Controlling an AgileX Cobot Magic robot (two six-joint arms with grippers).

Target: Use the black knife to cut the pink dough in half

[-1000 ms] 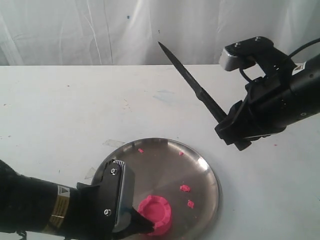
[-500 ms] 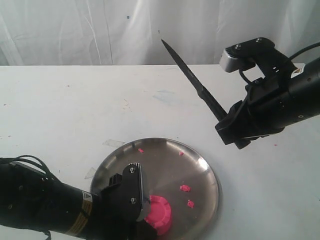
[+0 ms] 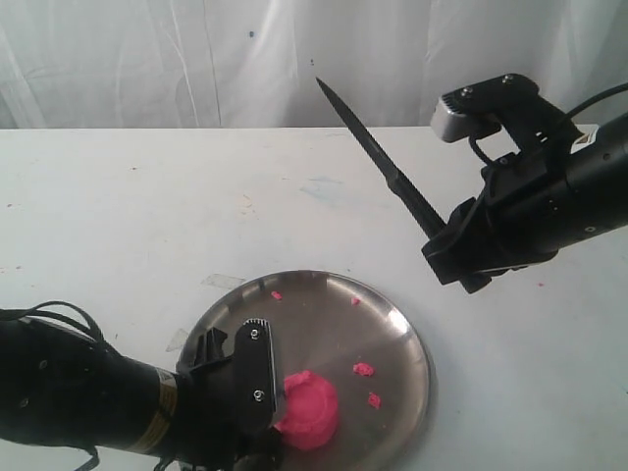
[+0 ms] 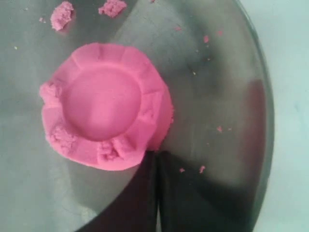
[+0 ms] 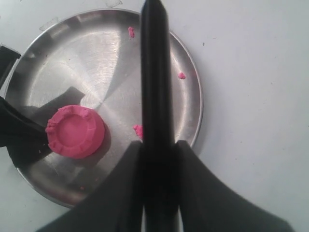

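Table (image 3: 147,216): 1 plate (image 3: 324,304), 1 pink dough (image 3: 309,407); R fingers (image 5: 203,193) pinch 1 black knife (image 3: 378,157), L fingers (image 4: 137,198) together

I'm working in what looks like a robotics lab: a scuffed white desk (image 3: 118,216) backed by hanging white sheeting (image 3: 128,59).

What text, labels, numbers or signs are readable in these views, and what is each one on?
No text is readable in any view.
Yellow sticker on the left arm: print too blurred to read.
White sticker on the right arm: too small to read.
Steel plate, pink dough, black knife: no markings visible.
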